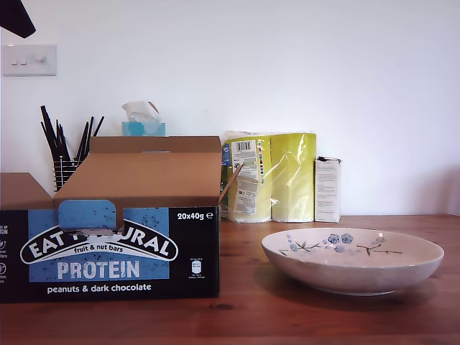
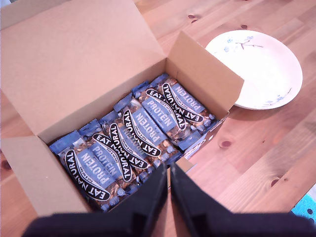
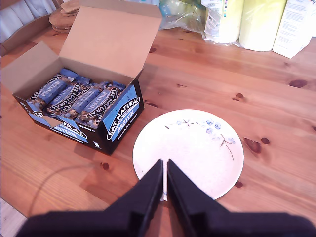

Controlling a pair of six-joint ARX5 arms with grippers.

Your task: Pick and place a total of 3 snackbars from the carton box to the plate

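The carton box (image 1: 129, 251) stands open at the exterior view's left, flaps up. Several snackbars (image 2: 143, 133) in blue and black wrappers lie side by side inside it. The plate (image 1: 352, 269), cream with blue flowers, sits empty at the exterior view's right. My first gripper (image 2: 169, 170) hovers shut above the box's near edge, holding nothing. My second gripper (image 3: 165, 165) hangs shut over the near rim of the plate (image 3: 192, 148), with the box (image 3: 123, 116) and its bars (image 3: 74, 96) beside it. Only the tip of my first gripper shows in the exterior view.
Against the back wall stand yellow-wrapped paper rolls (image 1: 277, 176), a small white carton (image 1: 327, 189), a tissue box (image 1: 144, 122) and a wire holder of black sticks (image 1: 65, 154). The dark tip of my first gripper pokes into the exterior view's top left corner.
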